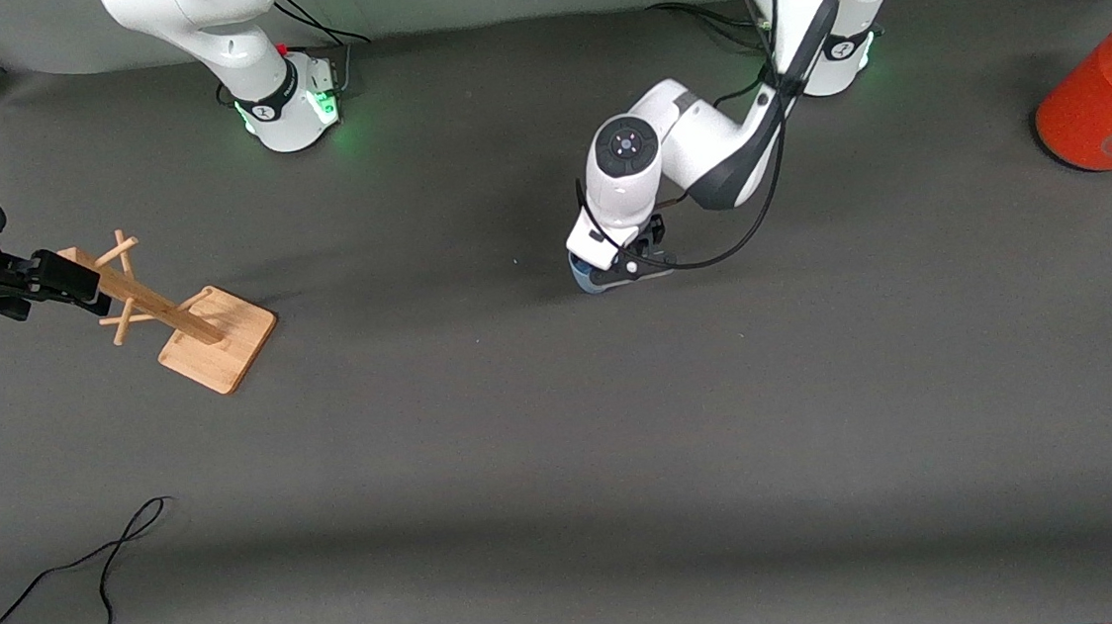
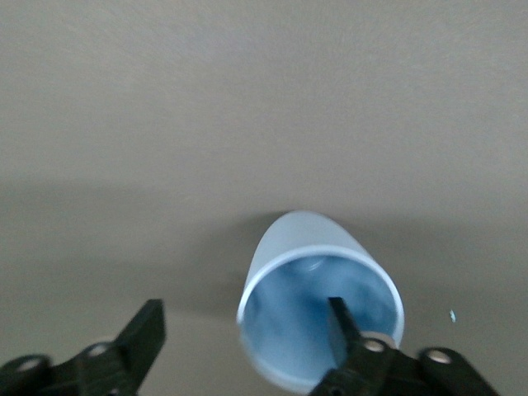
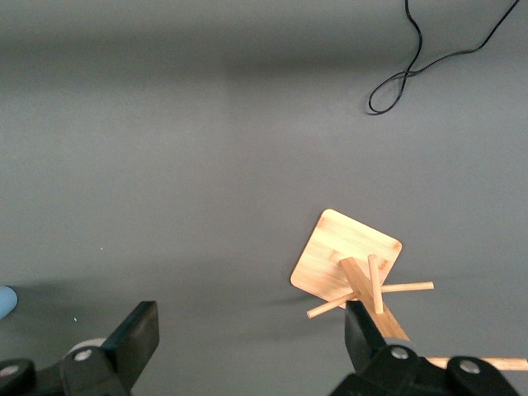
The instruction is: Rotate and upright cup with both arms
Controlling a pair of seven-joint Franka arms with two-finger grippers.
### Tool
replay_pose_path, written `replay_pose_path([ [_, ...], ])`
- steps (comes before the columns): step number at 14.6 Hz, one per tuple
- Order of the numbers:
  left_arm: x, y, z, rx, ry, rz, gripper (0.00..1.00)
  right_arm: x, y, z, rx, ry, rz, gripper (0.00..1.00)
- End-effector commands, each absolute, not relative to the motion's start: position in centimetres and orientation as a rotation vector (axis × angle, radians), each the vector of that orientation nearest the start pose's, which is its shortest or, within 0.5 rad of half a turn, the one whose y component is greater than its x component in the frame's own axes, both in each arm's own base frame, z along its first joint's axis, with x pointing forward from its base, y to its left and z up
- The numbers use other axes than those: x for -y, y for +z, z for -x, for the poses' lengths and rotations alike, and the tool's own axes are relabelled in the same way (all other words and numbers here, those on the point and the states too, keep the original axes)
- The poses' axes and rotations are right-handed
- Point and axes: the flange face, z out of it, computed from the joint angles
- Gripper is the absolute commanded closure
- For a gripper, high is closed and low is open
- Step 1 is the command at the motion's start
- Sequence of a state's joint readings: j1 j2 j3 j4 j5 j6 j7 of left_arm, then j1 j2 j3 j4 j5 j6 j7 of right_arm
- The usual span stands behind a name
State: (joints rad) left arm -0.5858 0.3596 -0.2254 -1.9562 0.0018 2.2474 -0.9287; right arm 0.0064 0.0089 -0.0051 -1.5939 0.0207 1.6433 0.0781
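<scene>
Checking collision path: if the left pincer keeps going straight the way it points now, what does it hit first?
The cup. The left pincer is open and straddles its rim, one finger already inside the mouth. Pushing on, it would likely meet the cup wall or the table just under it; depth is unclear.

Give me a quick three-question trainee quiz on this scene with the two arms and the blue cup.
1. True or false: the cup lies on its side on the table.
2. The left pincer has one finger: A) inside the cup's mouth, B) on the orange can, C) on the wooden rack.
3. Fill in: the right pincer hangs open over the wooden ____.

Key: 1 true; 2 A; 3 rack.
</scene>
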Motion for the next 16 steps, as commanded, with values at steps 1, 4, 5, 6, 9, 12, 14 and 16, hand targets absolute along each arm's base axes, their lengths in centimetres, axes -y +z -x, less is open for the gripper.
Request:
replay_pose_path([
  [1,41.5,36.9,-41.9,0.14,0.174,3.135,0.0,-0.5,62.0,-56.8,-0.09,-0.065,3.105,0.0],
  [4,33.5,45.8,-44.5,0.127,0.244,3.191,0.0,-0.5,62.0,-56.7,-0.085,-0.06,3.105,0.0],
  [5,29.5,48.5,-45.8,0.132,0.249,3.202,0.0,-0.4,62.0,-56.7,-0.083,-0.058,3.105,0.0],
  [6,25.7,51.0,-46.9,0.13,0.246,3.208,0.0,-0.1,61.9,-56.7,-0.092,-0.056,3.105,0.0],
  [9,17.0,56.5,-49.9,0.109,0.235,3.233,0.0,0.0,61.8,-56.7,-0.095,-0.051,3.102,0.0],
  [12,11.7,58.5,-51.4,0.077,0.179,3.243,0.0,-0.1,61.1,-56.9,-0.091,-0.032,3.092,0.0],
  [14,9.1,59.5,-52.2,0.044,0.13,3.24,0.0,-0.1,61.4,-56.9,-0.093,-0.043,3.092,0.0],
  [16,6.4,60.7,-53.5,0.066,0.078,3.248,0.0,-0.2,61.4,-56.9,-0.112,-0.04,3.091,0.0],
])
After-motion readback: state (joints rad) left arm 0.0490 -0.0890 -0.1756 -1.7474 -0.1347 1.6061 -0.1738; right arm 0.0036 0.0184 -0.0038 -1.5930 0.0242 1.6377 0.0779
